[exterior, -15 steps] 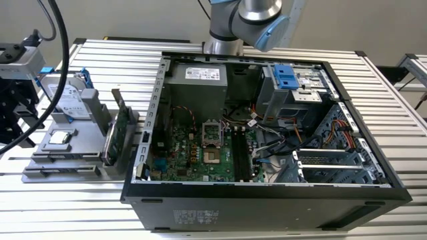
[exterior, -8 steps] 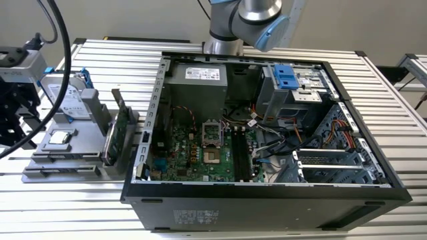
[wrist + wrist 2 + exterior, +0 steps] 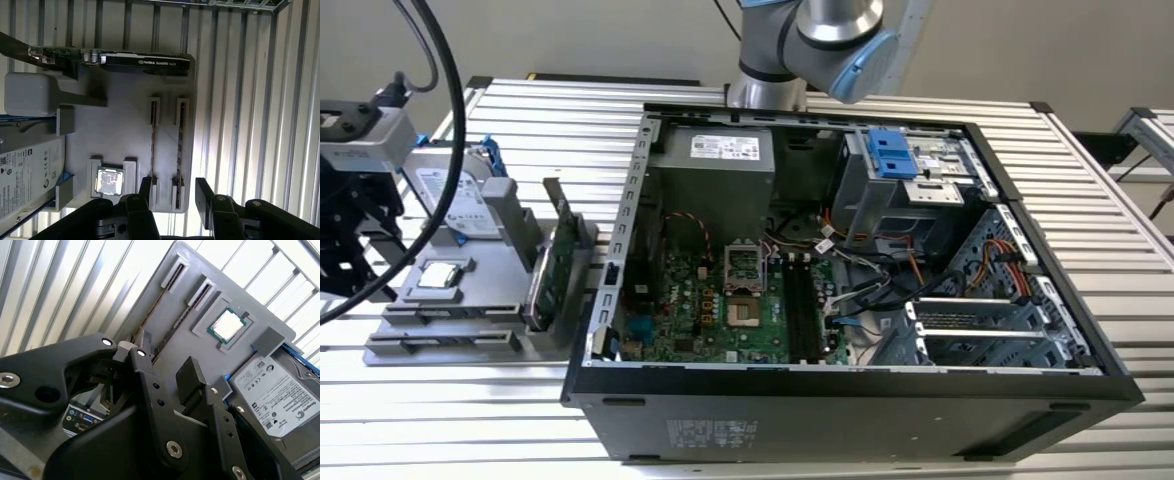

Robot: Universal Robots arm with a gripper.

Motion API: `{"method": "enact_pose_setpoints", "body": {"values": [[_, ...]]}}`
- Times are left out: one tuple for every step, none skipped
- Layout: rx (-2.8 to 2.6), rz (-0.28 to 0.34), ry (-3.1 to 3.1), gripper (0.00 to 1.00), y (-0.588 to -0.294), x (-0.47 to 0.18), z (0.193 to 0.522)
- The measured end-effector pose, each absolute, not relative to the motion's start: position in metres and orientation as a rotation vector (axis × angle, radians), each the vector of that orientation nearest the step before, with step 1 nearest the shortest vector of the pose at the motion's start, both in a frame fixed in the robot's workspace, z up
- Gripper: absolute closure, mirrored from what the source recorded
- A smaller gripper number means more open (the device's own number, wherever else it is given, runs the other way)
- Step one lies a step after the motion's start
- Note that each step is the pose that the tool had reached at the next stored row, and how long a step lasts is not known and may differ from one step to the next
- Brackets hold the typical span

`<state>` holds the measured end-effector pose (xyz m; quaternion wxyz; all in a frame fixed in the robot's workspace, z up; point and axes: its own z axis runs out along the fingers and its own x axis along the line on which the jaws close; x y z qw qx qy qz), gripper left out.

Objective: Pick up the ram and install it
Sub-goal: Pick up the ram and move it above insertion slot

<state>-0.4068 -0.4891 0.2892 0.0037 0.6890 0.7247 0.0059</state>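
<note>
Robot gripper (image 3: 174,185), jaws wide, hovered over a grey holder (image 3: 125,100); an open computer case (image 3: 854,390) lay to the exterior view's right.
The ram (image 3: 179,145) stood on edge in the slot nearest the holder's long edge, in line with the gap between the spread jaws. It looked light, stiff and fragile, probably best pinched across its flat faces mid-length.

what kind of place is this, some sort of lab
Probably a robotics lab bench for computer assembly: an open computer case on a slatted metal table, a grey parts tray beside it, and a robot arm.
</note>
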Motion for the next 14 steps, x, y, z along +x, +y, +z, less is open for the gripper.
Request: {"method": "enact_pose_setpoints", "body": {"values": [[2.16,0.019,2.271,0.0,-0.4891,-0.4068,0.289],[2.16,0.019,2.271,0.0,-0.4891,-0.4068,0.2889],[2.16,0.019,2.271,0.0,-0.4891,-0.4068,0.2882],[2.16,0.019,2.271,0.0,-0.489,-0.4068,0.2882],[2.16,0.019,2.271,0.0,-0.4891,-0.4068,0.2881],[2.16,0.019,2.271,0.0,-0.4891,-0.4068,0.288],[2.16,0.019,2.271,0.0,-0.4891,-0.4068,0.2878],[2.159,0.019,2.271,0.0,-0.4891,-0.4068,0.2877],[2.159,0.019,2.271,0.0,-0.489,-0.4068,0.2875],[2.16,0.019,2.271,0.0,-0.489,-0.4068,0.2873],[2.16,0.019,2.271,0.0,-0.489,-0.4068,0.2869],[2.159,0.019,2.271,0.0,-0.489,-0.4067,0.2864],[2.159,0.019,2.271,0.0,-0.489,-0.4067,0.2857],[2.159,0.019,2.271,0.0,-0.489,-0.4068,0.285]]}}
